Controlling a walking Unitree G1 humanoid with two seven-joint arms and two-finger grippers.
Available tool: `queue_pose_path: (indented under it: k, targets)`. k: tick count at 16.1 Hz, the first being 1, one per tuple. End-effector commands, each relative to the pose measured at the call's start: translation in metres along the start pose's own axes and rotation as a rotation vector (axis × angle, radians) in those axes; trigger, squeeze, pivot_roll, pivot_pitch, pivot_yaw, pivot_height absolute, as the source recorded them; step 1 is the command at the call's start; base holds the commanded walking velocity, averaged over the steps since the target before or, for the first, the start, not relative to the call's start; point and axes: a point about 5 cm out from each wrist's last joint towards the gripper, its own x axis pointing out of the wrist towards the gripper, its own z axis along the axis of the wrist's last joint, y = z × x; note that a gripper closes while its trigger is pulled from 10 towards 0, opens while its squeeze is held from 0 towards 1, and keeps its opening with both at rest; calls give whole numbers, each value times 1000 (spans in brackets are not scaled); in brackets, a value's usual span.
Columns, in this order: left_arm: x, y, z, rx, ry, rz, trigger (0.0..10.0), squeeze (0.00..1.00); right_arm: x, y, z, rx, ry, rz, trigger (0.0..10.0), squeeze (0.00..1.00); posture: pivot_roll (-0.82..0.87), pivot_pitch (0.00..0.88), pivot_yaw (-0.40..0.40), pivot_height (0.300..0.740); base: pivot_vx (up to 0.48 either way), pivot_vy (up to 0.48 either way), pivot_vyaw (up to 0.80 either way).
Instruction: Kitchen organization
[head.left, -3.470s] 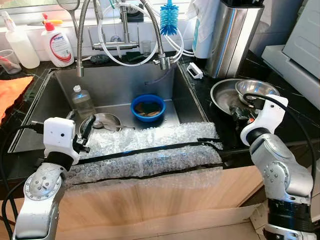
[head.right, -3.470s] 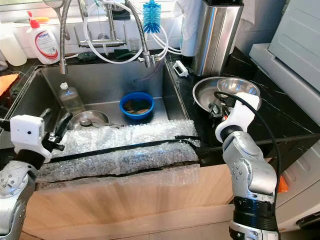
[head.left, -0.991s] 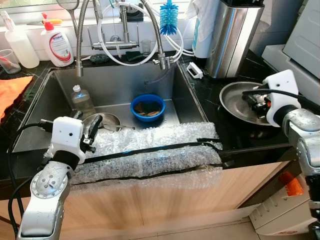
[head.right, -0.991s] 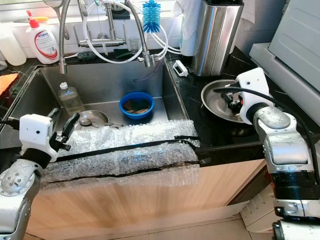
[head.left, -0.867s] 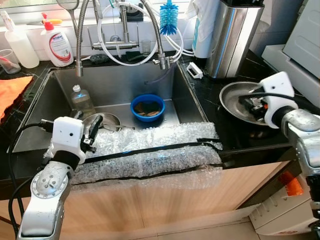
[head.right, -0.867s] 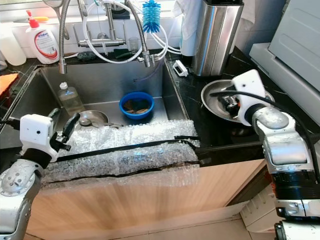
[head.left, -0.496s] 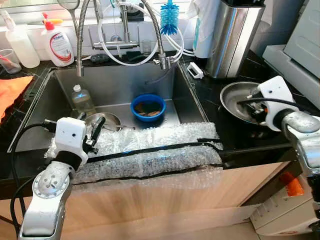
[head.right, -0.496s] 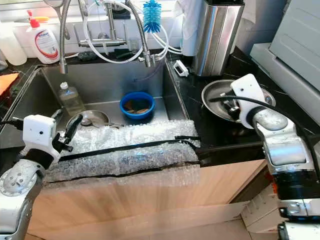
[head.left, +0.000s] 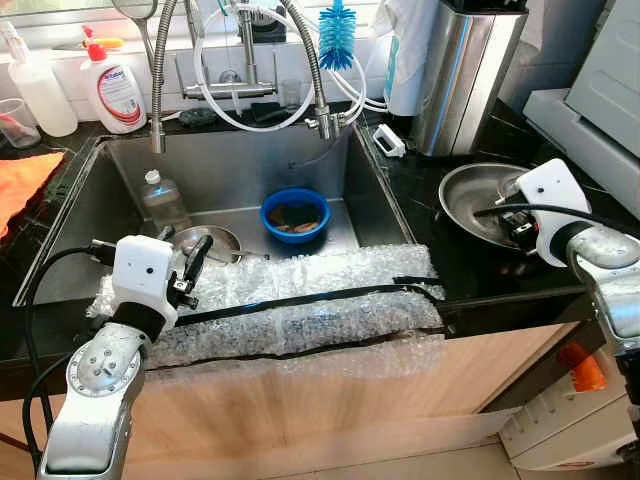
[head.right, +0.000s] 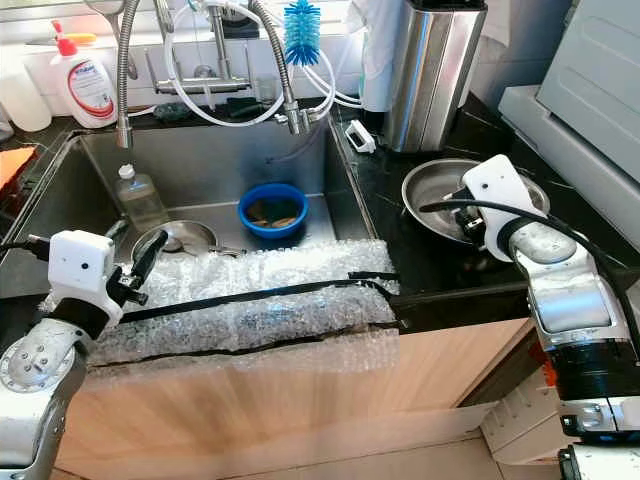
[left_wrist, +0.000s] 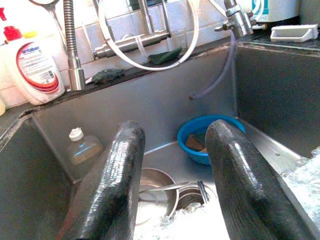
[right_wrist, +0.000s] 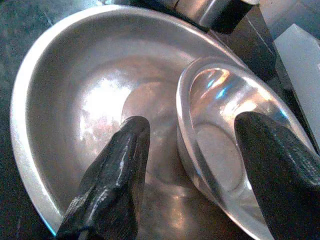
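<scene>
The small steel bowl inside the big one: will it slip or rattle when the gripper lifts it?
Likely slippery: the small steel bowl is polished. It leans in the big bowl, so it may slide or clatter. The open right gripper straddles its rim.

Orange cloth on the counter's far left, white appliance at right.

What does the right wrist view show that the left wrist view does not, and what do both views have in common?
Right wrist view: the right pincer, open, its fingers straddling the rim of a small steel bowl that sits inside a large steel bowl.

Left wrist view: the left pincer, open above the sink, with a blue bowl, a plastic bottle and a soap bottle.

Both: two black fingers apart, and steel kitchenware.
</scene>
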Motion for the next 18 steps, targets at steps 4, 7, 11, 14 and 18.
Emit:
queue_pose_path:
  k: [4,7,11,14,18]
  targets:
    - [-1,-1,2,-1,4,-9,10000,0,1,-3,-7,-6,28,-29,8235,0,-83,31,19,740,0,0,0]
    - [-2,-1,0,-2,11,-10,10000,0,1,-8,-8,-7,36,-63,1608,0,-82,32,19,740,0,0,0]
    - [-2,0,0,0,12,-9,10000,0,3,-4,-10,-3,46,-53,10000,0,-81,31,21,740,0,0,0]
    - [-2,1,1,1,9,-4,10000,0,4,-4,-7,7,26,-60,0,0,-79,27,22,740,0,0,0]
    - [-1,1,1,1,7,7,10000,0,5,-2,-2,13,1,-61,0,0,-77,23,20,740,0,0,0]
